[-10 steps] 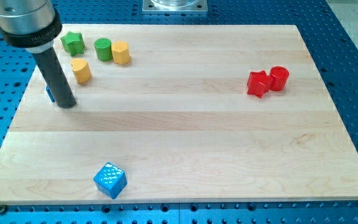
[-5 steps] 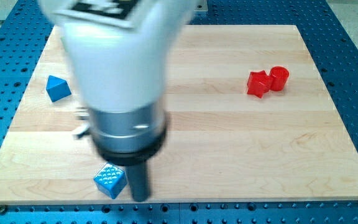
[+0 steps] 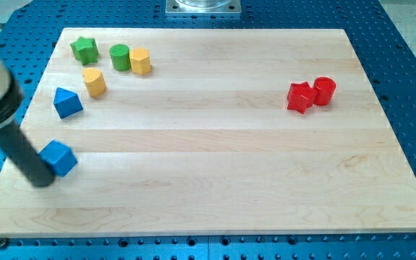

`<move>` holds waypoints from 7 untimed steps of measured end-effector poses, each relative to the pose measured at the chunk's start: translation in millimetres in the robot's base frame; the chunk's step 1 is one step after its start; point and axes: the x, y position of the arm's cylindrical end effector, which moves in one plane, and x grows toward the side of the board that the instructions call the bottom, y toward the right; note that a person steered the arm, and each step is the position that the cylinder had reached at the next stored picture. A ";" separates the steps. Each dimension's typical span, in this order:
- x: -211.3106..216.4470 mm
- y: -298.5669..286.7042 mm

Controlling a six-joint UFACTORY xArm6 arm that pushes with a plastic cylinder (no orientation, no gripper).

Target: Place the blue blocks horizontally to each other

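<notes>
Near the bench [image 3: 215,209] left edge, my tip [image 3: 42,180], possibly touching, sits left of blue cube [image 3: 58,157]; blue triangular block [image 3: 67,102] above, bare wood rightward.

From my remote seat the arm shows only at the view's left edge; a broad, blurred dark-grey cylindrical collar enters from the upper left corner; below it the body narrows to a straight rod, matte black and round in section, smooth with no markings, screws or cables that I can make out; my tip [image 3: 40,180] is a blunt, flat-cut end, the same black as the rod.
</notes>
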 end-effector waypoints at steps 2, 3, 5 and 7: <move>-67.7 34.7; -30.0 32.4; -61.4 49.8; -51.2 60.8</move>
